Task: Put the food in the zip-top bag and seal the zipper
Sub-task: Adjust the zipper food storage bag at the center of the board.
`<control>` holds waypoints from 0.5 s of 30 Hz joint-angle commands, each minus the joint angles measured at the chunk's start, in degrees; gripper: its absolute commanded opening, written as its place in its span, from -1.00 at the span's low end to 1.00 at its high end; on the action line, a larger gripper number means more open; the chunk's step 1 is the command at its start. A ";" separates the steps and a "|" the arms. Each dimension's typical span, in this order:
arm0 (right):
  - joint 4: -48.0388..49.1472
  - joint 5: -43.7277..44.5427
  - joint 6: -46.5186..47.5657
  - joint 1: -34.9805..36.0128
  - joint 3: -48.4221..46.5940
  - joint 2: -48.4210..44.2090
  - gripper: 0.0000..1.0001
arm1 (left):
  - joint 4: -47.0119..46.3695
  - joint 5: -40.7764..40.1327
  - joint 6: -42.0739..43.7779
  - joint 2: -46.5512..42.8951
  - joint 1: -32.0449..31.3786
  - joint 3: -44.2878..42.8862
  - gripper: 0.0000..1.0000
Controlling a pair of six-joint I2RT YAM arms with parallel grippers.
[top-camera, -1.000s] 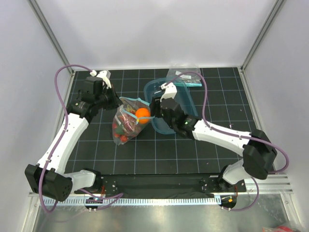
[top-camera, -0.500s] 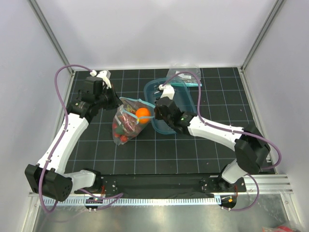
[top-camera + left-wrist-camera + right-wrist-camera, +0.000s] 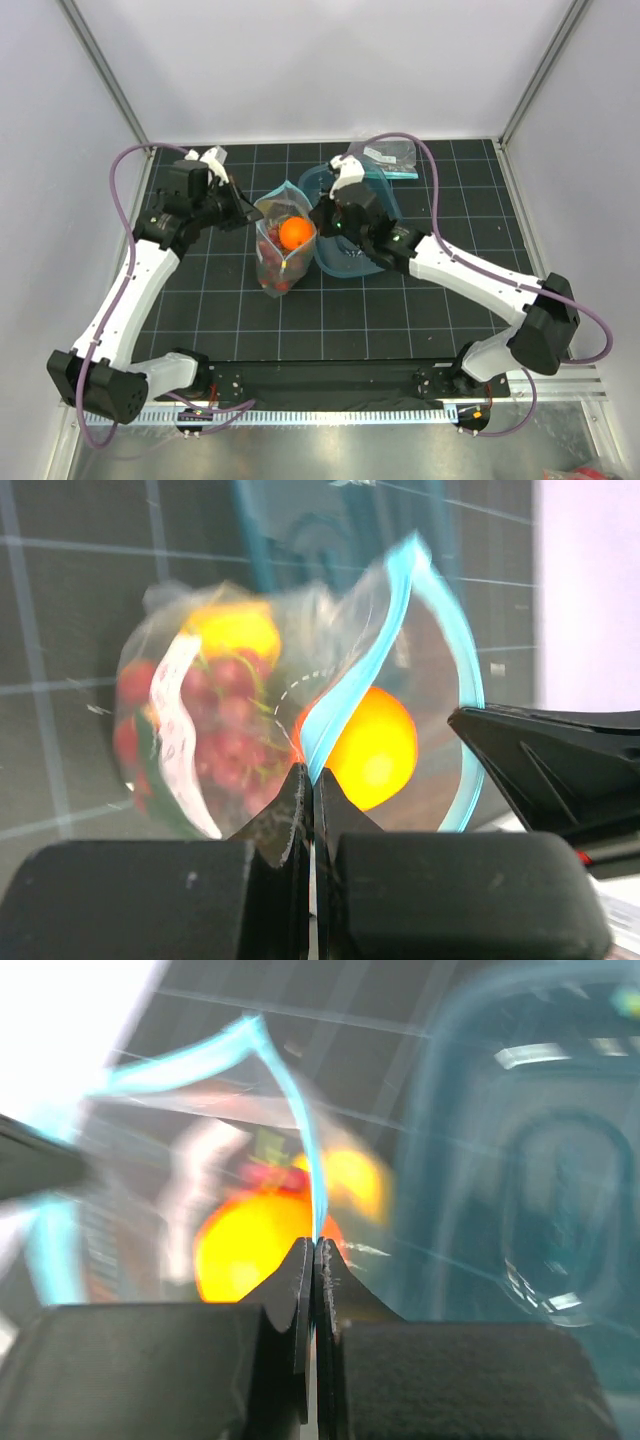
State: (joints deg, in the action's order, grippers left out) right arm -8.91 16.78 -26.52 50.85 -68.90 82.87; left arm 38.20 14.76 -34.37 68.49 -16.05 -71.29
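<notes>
Zipper (image 3: 372, 670) runs arm to arm across the mouth of the zip-top bag (image 3: 281, 255), which is held upright over the tabletop (image 3: 400, 310) with the food inside, an orange (image 3: 293, 232) uppermost, and the mouth bowed open. The left end effector (image 3: 310, 780) and right end effector (image 3: 313, 1250) are each pinched tight on the strip at opposite sides, so sealing likely starts by drawing them apart. The bag's white label (image 3: 178, 730) is too blurred to read.

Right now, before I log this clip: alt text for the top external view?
Both arms hold the zip-top bag open by its mouth, left gripper and right gripper pinching opposite sides, an orange visible inside. A teal tub sits beside it.
</notes>
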 commanded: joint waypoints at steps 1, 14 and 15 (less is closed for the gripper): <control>-2.32 -6.83 2.35 2.84 -10.26 -0.88 -0.98 | 0.12 6.93 -8.76 -4.76 -0.73 -1.84 -1.00; -16.93 2.82 2.44 11.02 -17.25 1.52 -0.98 | -1.90 7.82 -12.74 -14.70 -4.42 10.72 -1.00; -17.11 2.82 2.27 10.94 -16.18 0.63 -0.98 | -1.90 8.00 -13.35 -15.13 -4.42 11.08 -1.00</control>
State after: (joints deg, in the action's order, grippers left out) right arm -23.94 16.88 -23.68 62.11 -87.53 88.18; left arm 38.96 20.34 -45.17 55.24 -20.53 -60.82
